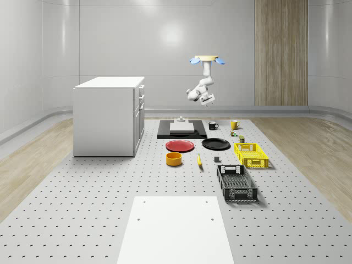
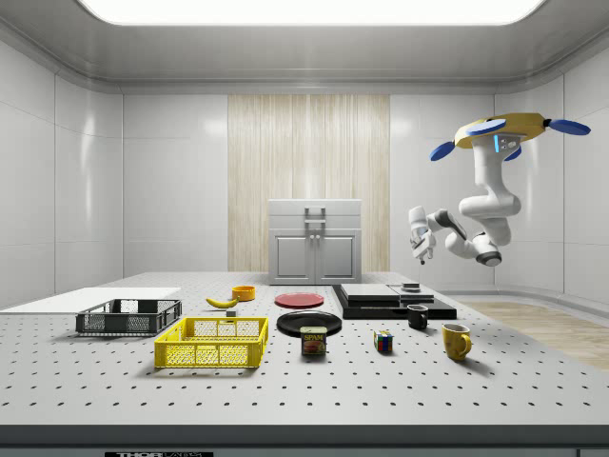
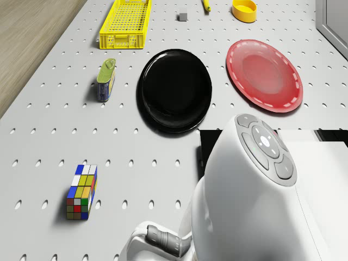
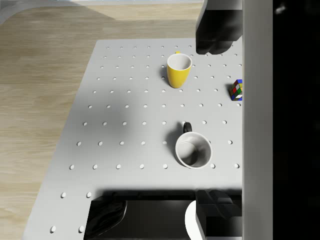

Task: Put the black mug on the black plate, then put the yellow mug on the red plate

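Note:
The black mug [image 1: 213,125] [image 2: 418,316] [image 4: 193,150] stands upright on the table beside the black platform. The yellow mug [image 1: 234,124] [image 2: 456,340] [image 4: 178,69] stands a little further out, toward the whole-scene view's right. The black plate [image 1: 215,144] [image 3: 174,89] and the red plate [image 1: 180,146] [image 3: 264,73] lie side by side, both bare. The drone [image 1: 207,59] [image 2: 504,131] hovers high over the table's far end. My gripper [image 1: 209,100] [image 2: 417,249] [image 4: 214,120] hangs well above the black mug, open and holding nothing.
A black platform [image 1: 181,130] carrying a white block sits beside the mugs. A can [image 3: 106,79] and a Rubik's cube [image 3: 82,191] lie near the black plate. A yellow crate [image 1: 251,154], black crate [image 1: 236,182], yellow bowl [image 1: 174,159], banana [image 1: 199,160] and white cabinet [image 1: 109,114] stand nearer.

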Motion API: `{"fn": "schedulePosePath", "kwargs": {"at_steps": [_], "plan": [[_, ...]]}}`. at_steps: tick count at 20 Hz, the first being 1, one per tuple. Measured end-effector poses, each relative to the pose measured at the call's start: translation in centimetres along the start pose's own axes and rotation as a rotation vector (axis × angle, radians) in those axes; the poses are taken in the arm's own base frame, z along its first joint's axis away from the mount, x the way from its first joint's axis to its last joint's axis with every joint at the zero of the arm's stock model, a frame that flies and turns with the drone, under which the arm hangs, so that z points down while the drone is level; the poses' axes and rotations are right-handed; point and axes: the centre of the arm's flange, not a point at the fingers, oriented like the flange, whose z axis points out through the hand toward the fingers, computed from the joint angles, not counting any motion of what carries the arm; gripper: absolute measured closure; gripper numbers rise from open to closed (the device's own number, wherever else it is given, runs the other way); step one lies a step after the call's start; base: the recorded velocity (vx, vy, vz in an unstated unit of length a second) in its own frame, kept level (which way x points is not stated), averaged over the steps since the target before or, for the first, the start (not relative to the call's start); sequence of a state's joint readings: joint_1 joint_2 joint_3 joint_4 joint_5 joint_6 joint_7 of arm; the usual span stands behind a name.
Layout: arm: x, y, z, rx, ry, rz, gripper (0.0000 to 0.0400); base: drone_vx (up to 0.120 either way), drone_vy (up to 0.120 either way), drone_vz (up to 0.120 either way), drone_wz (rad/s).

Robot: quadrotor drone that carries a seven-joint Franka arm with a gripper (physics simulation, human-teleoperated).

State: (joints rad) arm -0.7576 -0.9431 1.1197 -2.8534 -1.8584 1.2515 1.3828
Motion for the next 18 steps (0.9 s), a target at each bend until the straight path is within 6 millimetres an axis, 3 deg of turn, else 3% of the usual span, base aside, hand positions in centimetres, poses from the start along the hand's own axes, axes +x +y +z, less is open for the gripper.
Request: {"fn": "schedulePosePath", "kwargs": {"at_steps": [7,12,18], "plan": [[-1.7,-1.6,0.2,-0.165,0.172,-0.006,0.0000,0.000,0.000,-0.120,0.000],[-2.1,-2.0,0.3,-0.204,0.214,-0.007,0.0000,0.104,0.000,-0.120,0.000],[-2.2,-2.2,0.4,-0.221,0.232,-0.008,0.0000,0.007,-0.013,-0.120,0.000]]}}
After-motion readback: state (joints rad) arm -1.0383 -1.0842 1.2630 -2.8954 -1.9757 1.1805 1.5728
